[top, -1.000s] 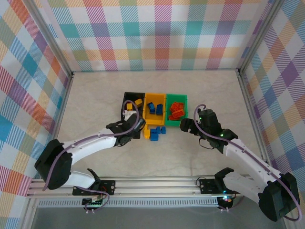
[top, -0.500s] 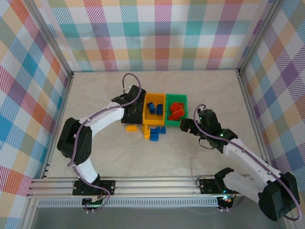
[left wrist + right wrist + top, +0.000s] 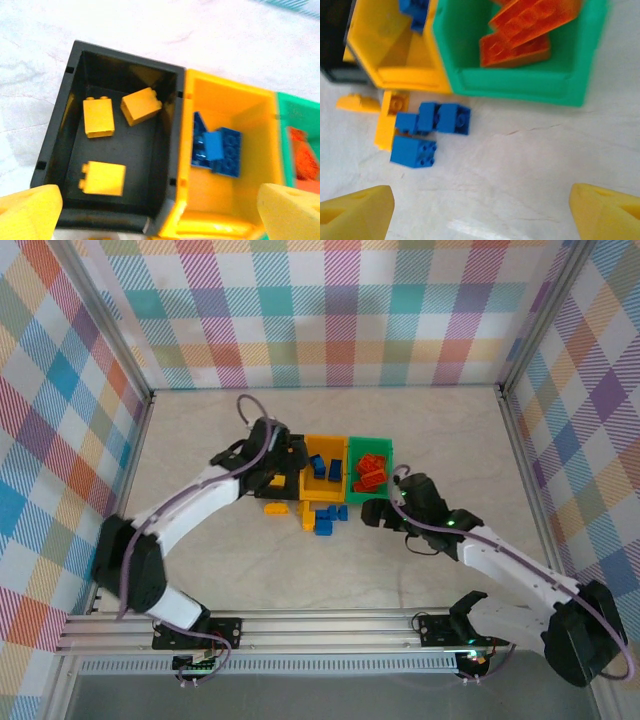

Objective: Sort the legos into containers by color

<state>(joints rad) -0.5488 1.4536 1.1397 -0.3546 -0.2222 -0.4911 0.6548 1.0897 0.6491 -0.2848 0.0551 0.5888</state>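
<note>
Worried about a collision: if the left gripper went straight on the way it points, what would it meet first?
Probably the black bin's near wall, beside the yellow-orange bin; depth is unclear.

In the left wrist view the green bin (image 3: 300,107) runs off the right edge, and the orange-red legos (image 3: 303,160) in it are a blurred sliver; the left end effector (image 3: 160,215) is cropped to two yellow fingertips (image 3: 27,212) at the lower corners; from above, the left arm (image 3: 195,502) covers most of the black bin (image 3: 55,140); in the right wrist view that bin is a dark strip at the left edge, the yellow bin (image 3: 405,77) loses its top, and a yellow lego (image 3: 384,132) lies partly under blue legos (image 3: 445,119).
</note>
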